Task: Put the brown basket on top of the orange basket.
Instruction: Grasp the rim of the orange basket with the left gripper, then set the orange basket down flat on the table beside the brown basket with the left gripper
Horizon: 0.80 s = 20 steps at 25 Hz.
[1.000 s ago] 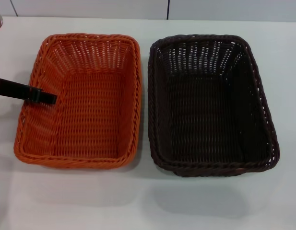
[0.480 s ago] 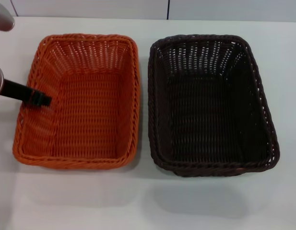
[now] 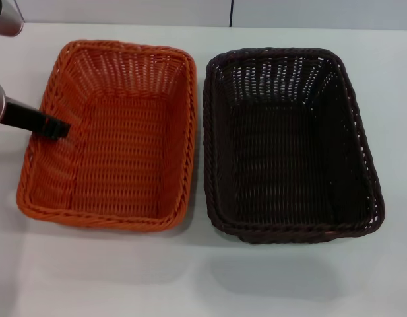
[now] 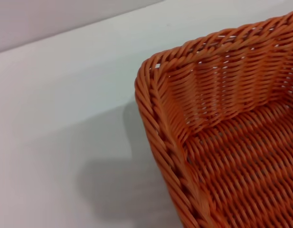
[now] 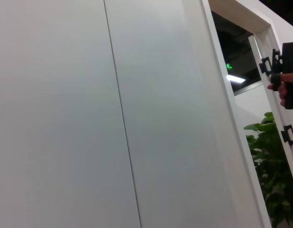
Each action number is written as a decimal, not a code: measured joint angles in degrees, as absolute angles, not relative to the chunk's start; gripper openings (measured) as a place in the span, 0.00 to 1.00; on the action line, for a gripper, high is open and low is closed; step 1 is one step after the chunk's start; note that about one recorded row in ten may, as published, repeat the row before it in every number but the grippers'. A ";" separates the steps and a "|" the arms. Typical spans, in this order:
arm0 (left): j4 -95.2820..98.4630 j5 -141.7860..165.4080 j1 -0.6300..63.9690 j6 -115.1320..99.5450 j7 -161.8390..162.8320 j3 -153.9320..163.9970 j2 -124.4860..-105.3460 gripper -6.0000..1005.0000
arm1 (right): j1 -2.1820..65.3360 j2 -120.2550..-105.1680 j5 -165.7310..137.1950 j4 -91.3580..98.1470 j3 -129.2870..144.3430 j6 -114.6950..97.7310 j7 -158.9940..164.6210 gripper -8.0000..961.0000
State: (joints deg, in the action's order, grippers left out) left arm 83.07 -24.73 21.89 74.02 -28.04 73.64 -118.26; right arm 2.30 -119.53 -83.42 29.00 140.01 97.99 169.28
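Observation:
The orange basket (image 3: 124, 50) stands on the white table at the left of the head view, a little askew. The brown basket (image 3: 276, 53) stands right beside it on the right, flat on the table, with a narrow gap between their rims. My left gripper (image 3: 58, 127) reaches in from the left over the orange basket's left rim, its black tip inside against the left wall. The left wrist view shows one corner of the orange basket (image 4: 158, 99) close up. My right gripper is out of view; its wrist camera faces a wall.
The white table (image 3: 203, 277) runs on in front of both baskets and to the right of the brown one. A silver part of my left arm (image 3: 5, 16) shows at the top left corner. The wall rises behind the table's far edge.
My left gripper has drawn back to the left and slightly away from me. The orange basket has shifted with it, turning a little so that its far left corner sits farther back.

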 joint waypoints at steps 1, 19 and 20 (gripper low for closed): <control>83.16 -25.01 22.12 74.02 -29.23 73.41 -118.24 0.28 | 2.31 -119.53 -83.45 29.00 140.03 97.99 169.28 0.86; 69.17 -35.37 38.44 75.11 -57.15 58.48 -118.05 0.23 | 2.64 -119.50 -83.14 28.89 140.05 97.76 169.28 0.86; 68.52 -35.87 39.24 75.12 -58.31 58.30 -118.06 0.22 | 2.44 -119.50 -83.13 28.94 140.05 97.97 169.28 0.86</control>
